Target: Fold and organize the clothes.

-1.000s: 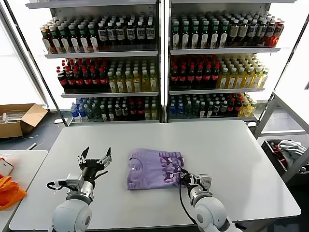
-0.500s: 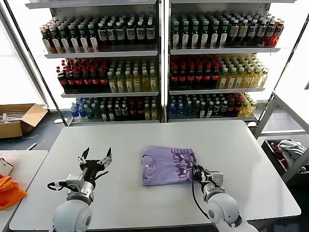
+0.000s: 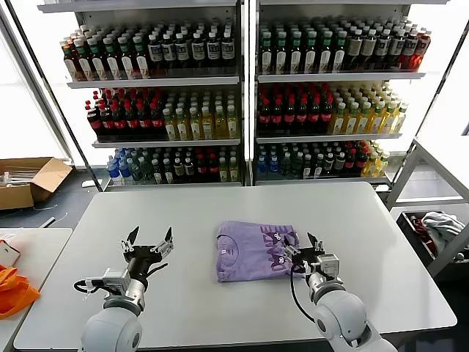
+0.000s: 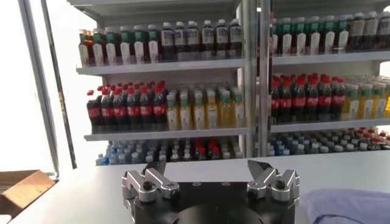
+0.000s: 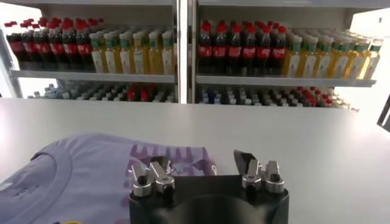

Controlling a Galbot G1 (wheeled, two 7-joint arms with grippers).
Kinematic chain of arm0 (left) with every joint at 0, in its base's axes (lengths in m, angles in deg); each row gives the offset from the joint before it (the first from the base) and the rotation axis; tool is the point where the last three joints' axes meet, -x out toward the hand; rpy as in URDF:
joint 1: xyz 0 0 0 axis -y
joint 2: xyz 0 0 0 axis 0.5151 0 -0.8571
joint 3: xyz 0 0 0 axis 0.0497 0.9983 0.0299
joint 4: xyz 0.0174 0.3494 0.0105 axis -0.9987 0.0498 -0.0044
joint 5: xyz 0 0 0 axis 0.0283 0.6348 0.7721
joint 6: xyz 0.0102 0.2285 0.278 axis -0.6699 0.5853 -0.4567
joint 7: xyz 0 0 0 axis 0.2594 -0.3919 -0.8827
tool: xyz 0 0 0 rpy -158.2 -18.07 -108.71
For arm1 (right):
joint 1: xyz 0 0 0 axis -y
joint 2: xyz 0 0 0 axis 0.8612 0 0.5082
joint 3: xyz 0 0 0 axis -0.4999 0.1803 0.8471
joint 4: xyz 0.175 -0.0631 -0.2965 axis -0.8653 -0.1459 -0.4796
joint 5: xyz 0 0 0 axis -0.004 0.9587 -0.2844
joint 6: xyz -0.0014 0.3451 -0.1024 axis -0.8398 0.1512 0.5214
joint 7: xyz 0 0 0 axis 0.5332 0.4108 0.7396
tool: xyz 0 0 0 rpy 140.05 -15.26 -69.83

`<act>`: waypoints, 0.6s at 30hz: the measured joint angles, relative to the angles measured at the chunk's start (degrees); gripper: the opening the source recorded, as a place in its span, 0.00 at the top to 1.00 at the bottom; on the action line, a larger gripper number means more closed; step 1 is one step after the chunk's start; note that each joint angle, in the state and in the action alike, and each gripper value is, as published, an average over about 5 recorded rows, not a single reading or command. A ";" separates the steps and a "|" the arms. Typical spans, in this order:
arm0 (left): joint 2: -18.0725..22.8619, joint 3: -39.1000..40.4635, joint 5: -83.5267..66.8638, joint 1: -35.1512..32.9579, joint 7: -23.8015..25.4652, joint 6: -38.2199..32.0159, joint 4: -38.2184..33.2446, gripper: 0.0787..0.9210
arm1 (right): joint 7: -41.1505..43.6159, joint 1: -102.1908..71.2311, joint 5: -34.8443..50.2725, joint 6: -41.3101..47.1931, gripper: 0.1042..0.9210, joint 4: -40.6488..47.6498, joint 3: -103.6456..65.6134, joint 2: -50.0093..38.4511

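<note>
Across the back stood the drinks shelving (image 3: 242, 95), rack upon rack of bottles, filling the far wall in all three views. In front of it lay the white table (image 3: 183, 220), broad and pale.

On that table, a little right of centre, sat the lavender T-shirt (image 3: 253, 251), folded into a neat squarish packet, collar toward the left side and the dark printed figures showing along its right edge. From the right wrist camera the same shirt (image 5: 85, 176) lay flat on the tabletop, neckline visible, print running just ahead of the fingers.

And there was the right gripper (image 3: 306, 248), sitting just off the shirt's right edge, over the table! Its fingers (image 5: 149, 176) stood spread apart, nothing between them, one at the very hem of the cloth; whether it touched the fabric I could not tell.

Over on the other side, the left gripper (image 3: 150, 248) hung above bare table, well apart from the shirt, its two prongs (image 4: 146, 182) splayed wide and empty.

Off the table: an orange bag (image 3: 15, 290) at the far left, a cardboard box (image 3: 29, 180) on the floor.
</note>
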 measured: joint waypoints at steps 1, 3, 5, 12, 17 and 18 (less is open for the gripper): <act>0.07 -0.08 0.10 -0.13 -0.02 -0.19 -0.10 0.12 | 0.11 0.09 -0.62 -0.25 0.19 -0.03 -0.11 -0.31; 0.28 -0.20 0.39 -0.38 -0.04 -0.70 -0.34 0.12 | 0.27 0.09 -2.65 -1.07 0.14 -0.22 -0.59 -1.04; 0.56 -0.25 0.70 -0.62 -0.04 -1.43 -0.66 0.12 | 0.40 -0.20 -5.25 -2.11 0.13 -0.65 -1.46 -1.75; 1.84 0.22 1.96 -1.14 0.23 -4.77 -1.97 0.12 | 1.27 -3.60 -11.47 -4.85 0.12 -3.83 -8.13 -3.03; 2.27 0.47 2.19 -0.88 0.58 -6.68 -2.25 0.12 | 1.73 -7.48 -12.36 -5.57 0.12 -6.03 -14.43 -3.22; 2.32 0.42 2.18 -0.76 0.66 -7.04 -2.19 0.12 | 1.83 -8.22 -12.43 -5.65 0.12 -6.28 -15.55 -3.18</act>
